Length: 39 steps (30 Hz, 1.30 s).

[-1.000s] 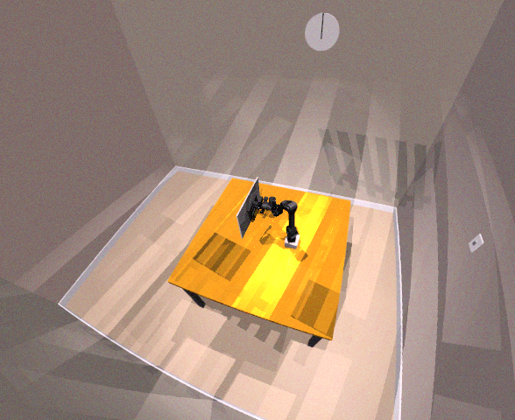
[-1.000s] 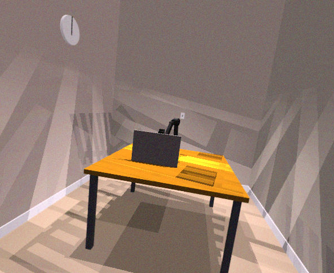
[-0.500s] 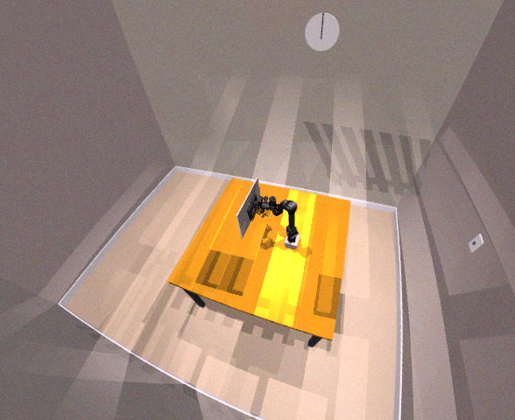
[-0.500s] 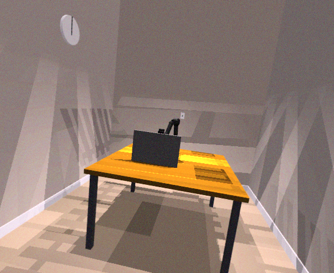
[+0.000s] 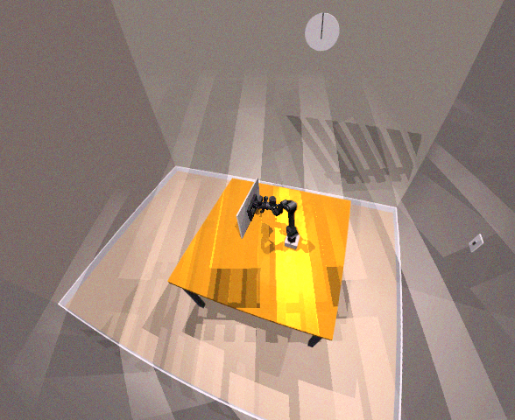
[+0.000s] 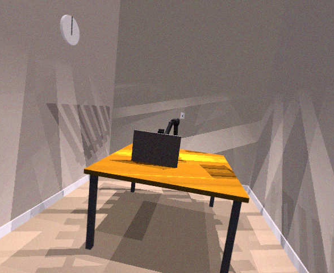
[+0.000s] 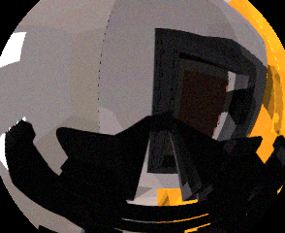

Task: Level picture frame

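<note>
The picture frame (image 7: 164, 73) has a dark border around a dark red-brown picture. It hangs at the front of the upright grey wall panel (image 5: 244, 225) (image 6: 155, 149) (image 7: 128, 73). My gripper (image 7: 160, 120) is shut on the frame's border, on the side at the left in the wrist view; the border shows again below the fingertips. In the top view the arm reaches to the panel, and the frame is small and mostly hidden by the gripper. In the exterior view the panel's back hides frame and gripper. The screw and notched strip are hidden. I cannot tell whether the frame is level.
The panel stands on the orange table (image 5: 235, 280) (image 6: 161, 180). The arm's pale base (image 5: 292, 242) is on the table in front of it. A round clock (image 5: 321, 31) (image 6: 70, 30) and a small wall plate (image 5: 476, 242) (image 6: 182, 115) are on the room walls. Striped shadows cross table and walls.
</note>
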Available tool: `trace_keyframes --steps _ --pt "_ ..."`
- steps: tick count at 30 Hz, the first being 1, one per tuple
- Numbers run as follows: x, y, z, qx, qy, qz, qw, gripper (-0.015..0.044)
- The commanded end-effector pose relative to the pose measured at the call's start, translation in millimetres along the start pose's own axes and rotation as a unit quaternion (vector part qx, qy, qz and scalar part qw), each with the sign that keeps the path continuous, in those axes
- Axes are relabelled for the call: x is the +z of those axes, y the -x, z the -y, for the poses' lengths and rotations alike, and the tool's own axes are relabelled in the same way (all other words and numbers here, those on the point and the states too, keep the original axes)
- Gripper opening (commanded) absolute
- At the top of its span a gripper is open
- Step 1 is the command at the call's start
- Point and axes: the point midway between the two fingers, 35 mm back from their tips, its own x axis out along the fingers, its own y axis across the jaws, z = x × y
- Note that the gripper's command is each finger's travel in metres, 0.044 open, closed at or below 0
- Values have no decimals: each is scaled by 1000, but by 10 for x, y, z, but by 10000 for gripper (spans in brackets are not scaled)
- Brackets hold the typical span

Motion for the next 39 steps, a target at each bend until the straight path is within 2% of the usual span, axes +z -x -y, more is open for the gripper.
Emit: trace_keyframes --steps 1,33,39 --pt "3 -6 -18 5 3 -1 1000 0" --pt "8 -7 42 1 -2 0 1000 0" --pt "9 -8 43 1 -38 0 999 0"
